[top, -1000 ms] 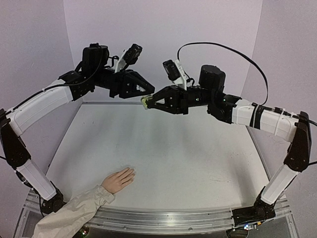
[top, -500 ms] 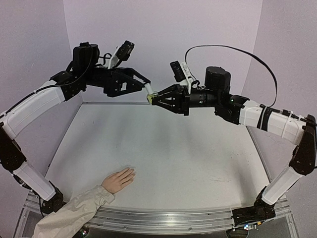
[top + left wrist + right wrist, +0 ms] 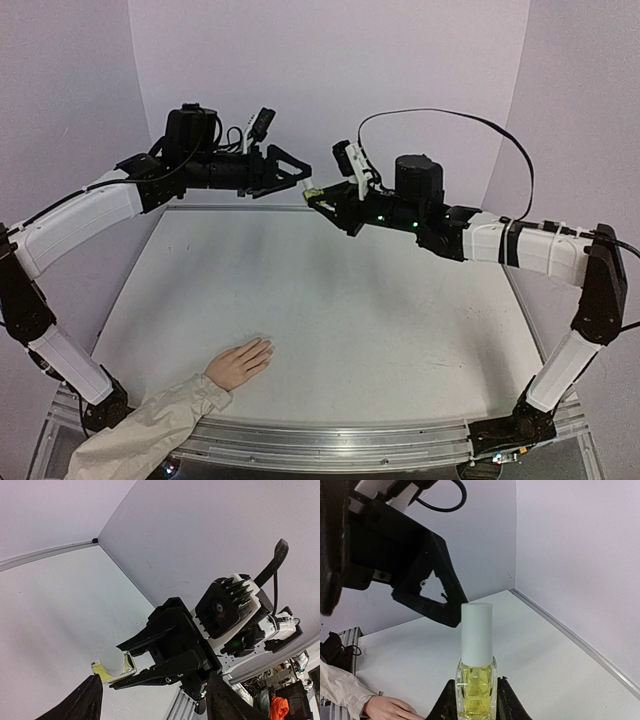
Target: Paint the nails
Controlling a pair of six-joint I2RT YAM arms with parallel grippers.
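Observation:
A small yellow-green bottle (image 3: 311,190) with a white cap (image 3: 476,632) is held high above the table, with my right gripper (image 3: 318,197) shut on its glass body (image 3: 476,685). My left gripper (image 3: 298,180) faces it from the left, open, its fingertips just short of the cap and not touching it. Seen from the left wrist, the bottle (image 3: 114,665) lies ahead of my open left gripper (image 3: 155,700). A pale mannequin hand (image 3: 238,362) rests palm down at the near left. Its nails (image 3: 268,346) are too tiny to make out.
A beige sleeve (image 3: 150,428) runs from the hand off the table's near-left corner. Purple walls (image 3: 330,60) close the back and sides. The white table (image 3: 330,300) stretches below both raised arms.
My left gripper has opened and now stands just short of the cap. The right gripper still holds the bottle, cap on, and has tilted and shifted slightly.

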